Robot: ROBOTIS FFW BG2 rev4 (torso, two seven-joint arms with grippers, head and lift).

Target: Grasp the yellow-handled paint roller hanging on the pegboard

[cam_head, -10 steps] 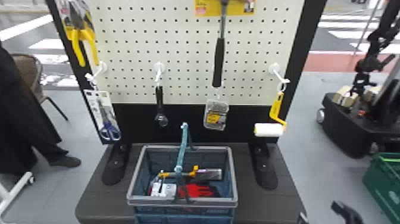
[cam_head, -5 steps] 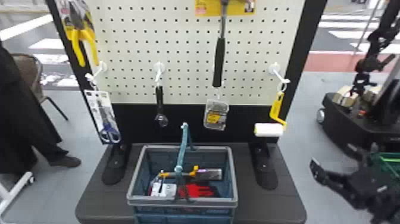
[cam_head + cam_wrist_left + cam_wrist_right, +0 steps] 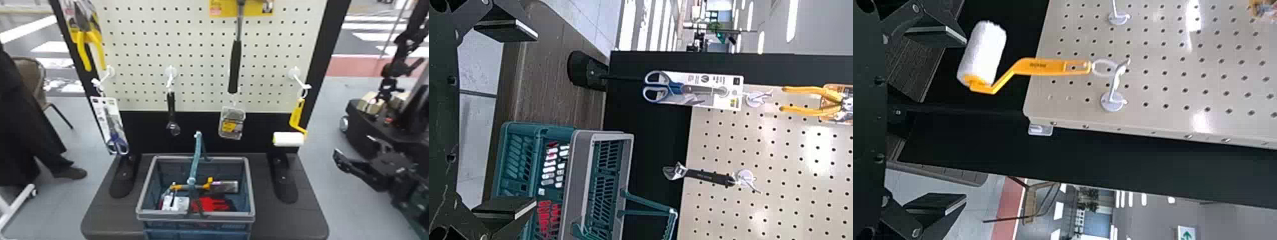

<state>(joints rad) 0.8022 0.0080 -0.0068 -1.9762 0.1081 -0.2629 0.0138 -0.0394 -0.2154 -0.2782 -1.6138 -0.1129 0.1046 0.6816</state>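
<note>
Hanging by a ring from the white hook (image 3: 295, 76) at the right edge of the pegboard (image 3: 198, 48), the single paint roller (image 3: 296, 116) had its yellow handle running nearly straight down with a slight tilt. At the bottom its white sleeve (image 3: 288, 139) lay crosswise, reaching toward the robot's left, above the back edge of the table (image 3: 287, 220).

Six things hung on the board in all:
- one pair of yellow-handled pliers (image 3: 87, 41)
- one packed pair of scissors (image 3: 110, 124)
- one wrench (image 3: 172, 111)
- one hammer (image 3: 235, 57)
- one clear bag of small hardware (image 3: 232, 123)
- the roller itself

Four white hooks stood in one row. Two black feet (image 3: 123, 178) carried the board on the table.

One basket (image 3: 223, 217) sat at the table's front middle, grey-rimmed, with its teal handle (image 3: 195, 153) standing upright. Inside lay a red item (image 3: 209, 204), a white packet (image 3: 174, 202) and a long tool with yellow parts (image 3: 204, 185). What they were exactly could not be told.

The right gripper (image 3: 935, 117) was off the table's right side, over the floor, lower than the roller and well apart from it. Its two fingers were spread wide and held nothing. The left gripper (image 3: 504, 120) faced the basket and the scissors side of the board, with its fingers likewise wide and empty.
</note>
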